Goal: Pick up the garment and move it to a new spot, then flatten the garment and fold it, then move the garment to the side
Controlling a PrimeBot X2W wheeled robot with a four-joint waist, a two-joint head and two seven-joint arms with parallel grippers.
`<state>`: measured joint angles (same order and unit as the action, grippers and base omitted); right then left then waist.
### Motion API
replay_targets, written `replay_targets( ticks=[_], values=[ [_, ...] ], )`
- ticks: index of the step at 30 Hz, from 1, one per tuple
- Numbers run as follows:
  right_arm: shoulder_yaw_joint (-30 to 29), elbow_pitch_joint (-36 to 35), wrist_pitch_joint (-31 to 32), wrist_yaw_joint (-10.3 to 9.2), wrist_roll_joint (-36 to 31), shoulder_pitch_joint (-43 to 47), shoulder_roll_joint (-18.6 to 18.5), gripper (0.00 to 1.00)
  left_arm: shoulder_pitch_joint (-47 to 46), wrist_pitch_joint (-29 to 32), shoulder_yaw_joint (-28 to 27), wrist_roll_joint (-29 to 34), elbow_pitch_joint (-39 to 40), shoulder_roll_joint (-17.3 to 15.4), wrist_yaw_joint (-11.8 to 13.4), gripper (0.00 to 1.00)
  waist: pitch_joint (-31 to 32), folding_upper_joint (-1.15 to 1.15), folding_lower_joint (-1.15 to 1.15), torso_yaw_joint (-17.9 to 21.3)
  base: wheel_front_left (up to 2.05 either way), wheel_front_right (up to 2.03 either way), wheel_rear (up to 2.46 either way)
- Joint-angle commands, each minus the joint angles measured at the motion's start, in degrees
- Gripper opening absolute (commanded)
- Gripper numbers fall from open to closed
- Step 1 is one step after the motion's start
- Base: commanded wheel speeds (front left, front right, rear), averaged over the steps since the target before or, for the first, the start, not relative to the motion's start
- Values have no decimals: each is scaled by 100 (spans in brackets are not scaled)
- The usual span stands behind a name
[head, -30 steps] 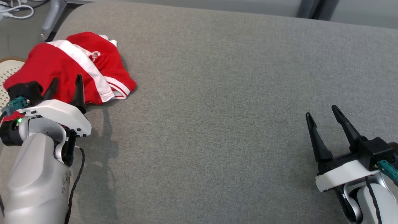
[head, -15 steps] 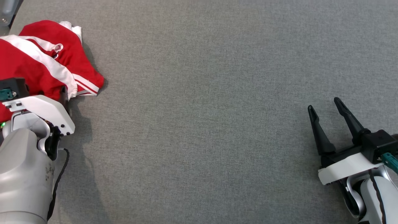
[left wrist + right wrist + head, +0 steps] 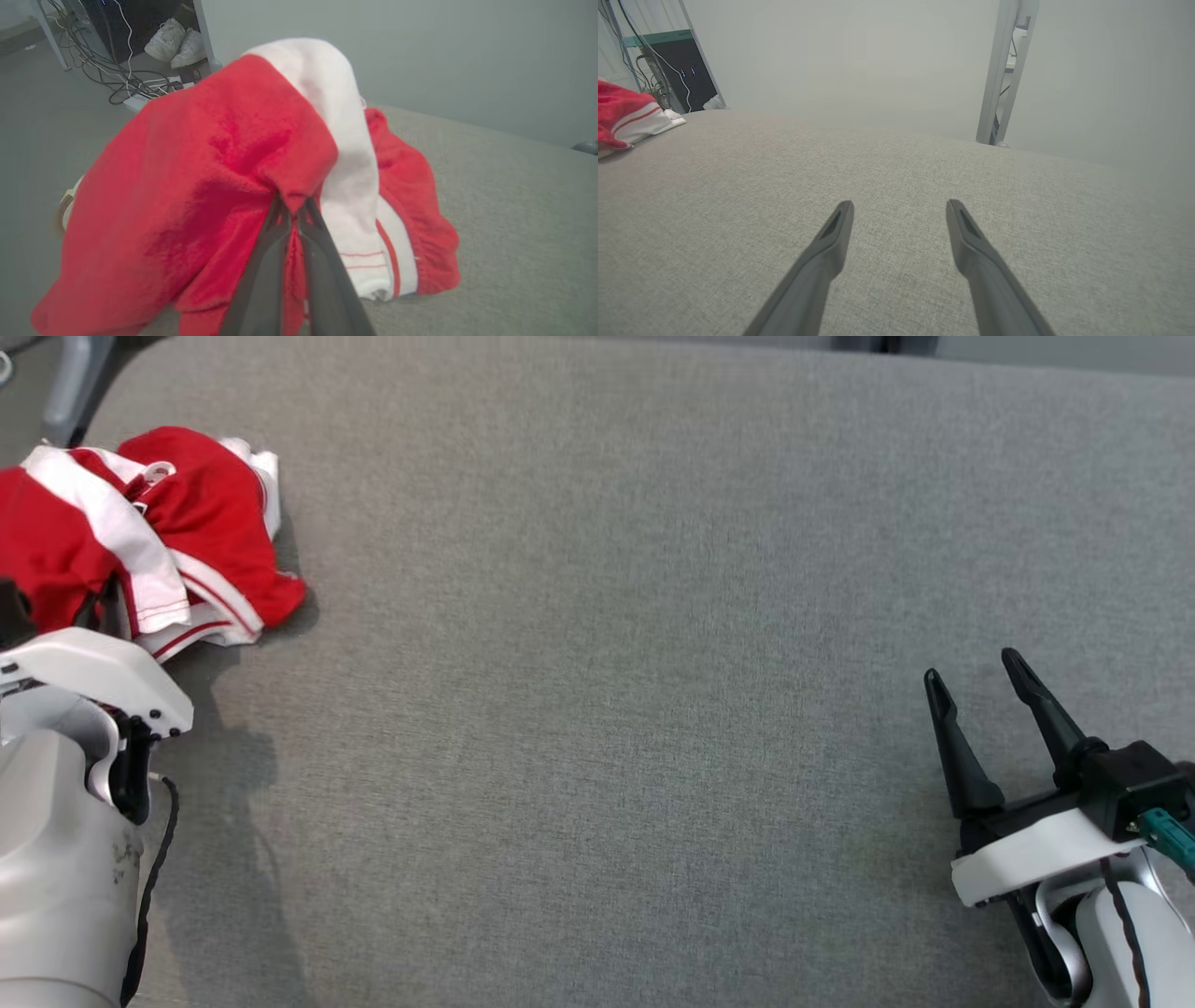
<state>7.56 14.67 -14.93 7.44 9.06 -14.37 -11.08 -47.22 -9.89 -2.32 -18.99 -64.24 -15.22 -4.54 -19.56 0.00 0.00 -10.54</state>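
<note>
The garment (image 3: 215, 523) is red with white stripes and lies bunched at the far left of the grey padded surface (image 3: 607, 663). In the left wrist view my left gripper (image 3: 292, 209) is shut on a fold of the garment (image 3: 210, 154), and the red cloth drapes over the fingertips. In the head view the left wrist housing (image 3: 89, 672) sits just in front of the cloth and the fingers show dark against the red. My right gripper (image 3: 976, 670) stands open over bare surface at the lower right, nothing between its fingers (image 3: 836, 233). The garment (image 3: 621, 112) shows far off at the left of the right wrist view.
A metal leg (image 3: 70, 383) stands beyond the surface's far left corner. Cables and a pair of white shoes (image 3: 177, 42) lie on the floor behind the garment. A grey post (image 3: 1001, 70) rises past the far edge.
My left gripper has shut on the garment, which is now gathered and more bunched than before. The head camera has shifted. The right gripper stays open where it was.
</note>
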Motion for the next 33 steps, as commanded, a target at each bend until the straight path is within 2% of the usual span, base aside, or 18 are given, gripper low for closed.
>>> replay_targets(
  ticks=[1, 8, 16, 20, 27, 31, 33],
  values=[
    [-50, 8, -38, 9, -10, 81, -5, 100, 86, -95, -17, -22, 60, -44, -26, 0, 279, 0, 0, -37, 0, 0, 0],
    [-223, -15, -37, 9, -58, 392, 217, 100, 678, -447, -41, -19, 664, -133, 0, 0, 1002, 0, 0, -86, 0, 0, 0],
    [-431, -40, -38, 9, -120, 797, 422, 100, 1926, -473, -129, -51, 2241, -65, 247, 0, 1676, 0, 0, -66, 0, 0, 0],
    [-495, -86, -38, 9, -134, 926, 497, 100, 2691, -187, -123, -15, 3446, 14, 494, 0, 1866, 0, 0, 7, 0, 0, 0],
    [-570, -214, 24, 9, -171, 1025, 589, 100, 4041, 654, 64, 105, 5749, 253, 981, 0, 1981, 0, 0, 314, 0, 0, 0],
    [-532, -276, 79, 9, -209, 971, 586, 100, 4519, 1026, 341, 183, 6469, 463, 1127, 0, 1934, 0, 0, 642, 0, 0, 0],
    [-512, -328, 115, 9, -209, 924, 560, 100, 4638, 1120, 504, 177, 6536, 560, 1079, 0, 1872, 0, 0, 826, 0, 0, 0]
  ],
)
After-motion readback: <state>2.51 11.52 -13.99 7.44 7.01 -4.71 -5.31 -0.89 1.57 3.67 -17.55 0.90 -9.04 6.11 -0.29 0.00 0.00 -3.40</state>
